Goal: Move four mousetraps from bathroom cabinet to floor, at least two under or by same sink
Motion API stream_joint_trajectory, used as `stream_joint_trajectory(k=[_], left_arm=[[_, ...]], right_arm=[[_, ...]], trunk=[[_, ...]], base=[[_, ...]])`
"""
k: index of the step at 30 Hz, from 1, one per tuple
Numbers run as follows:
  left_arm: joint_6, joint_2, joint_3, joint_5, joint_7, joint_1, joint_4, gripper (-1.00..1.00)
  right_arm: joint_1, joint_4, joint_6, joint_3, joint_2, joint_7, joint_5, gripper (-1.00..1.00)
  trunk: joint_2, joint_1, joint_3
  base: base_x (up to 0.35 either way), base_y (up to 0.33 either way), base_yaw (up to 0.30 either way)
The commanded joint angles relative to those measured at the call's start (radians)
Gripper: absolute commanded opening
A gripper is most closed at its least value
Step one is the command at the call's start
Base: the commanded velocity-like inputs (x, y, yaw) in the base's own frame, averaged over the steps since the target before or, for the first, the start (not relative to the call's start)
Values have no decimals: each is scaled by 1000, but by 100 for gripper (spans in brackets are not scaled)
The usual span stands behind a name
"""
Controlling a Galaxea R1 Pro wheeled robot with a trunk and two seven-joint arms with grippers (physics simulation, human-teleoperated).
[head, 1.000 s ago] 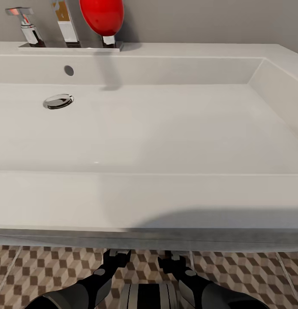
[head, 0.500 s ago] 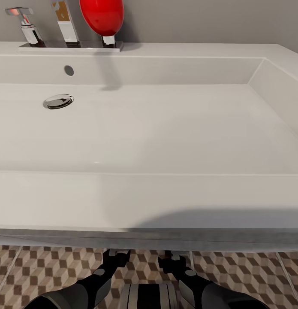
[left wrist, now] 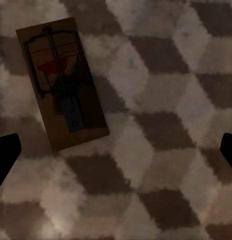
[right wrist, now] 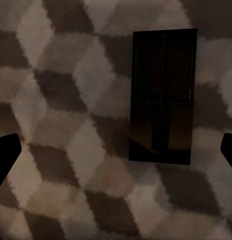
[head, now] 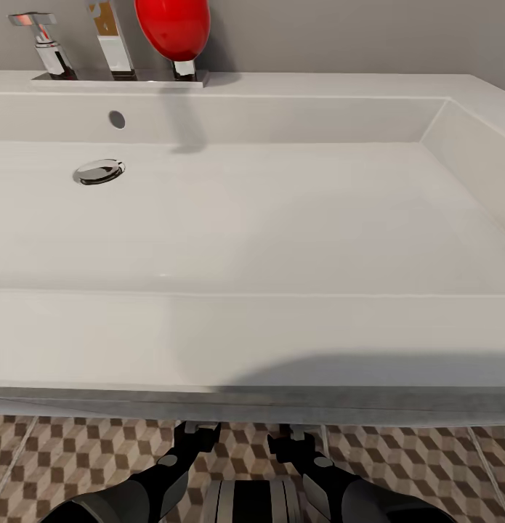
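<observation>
The wide white sink [head: 252, 341] spreads across the head view, with its round drain [head: 99, 171] and chrome tap [head: 112, 40] at the back left. Both of my arms reach under its front edge, the left arm [head: 165, 472] and the right arm [head: 332, 479], over the cube-patterned bathroom floor [head: 63, 450]. In the left wrist view a mousetrap [left wrist: 63, 82] lies flat on the tiles, wire side up, beyond my open left gripper [left wrist: 116, 155]. The right wrist view shows a second mousetrap [right wrist: 163, 95], dark in shadow, flat on the tiles ahead of my open right gripper [right wrist: 116, 152]. The cabinet is out of view.
A red rounded object [head: 172, 27] stands on the sink's back ledge beside the tap. The grey wall rises behind. The sink's front rim is just ahead of both wrists. Patterned floor [left wrist: 161, 190] surrounds each trap.
</observation>
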Motion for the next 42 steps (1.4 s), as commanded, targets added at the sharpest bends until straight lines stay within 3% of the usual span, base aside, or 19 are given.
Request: stream_joint_trajectory(k=[1, 42], left_arm=[[-4, 0, -9, 8, 1, -1, 1, 100], [-5, 0, -9, 10, 1, 0, 2, 100]], right_arm=[[-1, 3, -5, 1, 0, 0, 3, 100], [-1, 2, -6, 1, 0, 0, 6, 100]], trunk=[[0, 0, -1], [0, 0, -1]], base=[[0, 0, 0], [-14, 0, 0]])
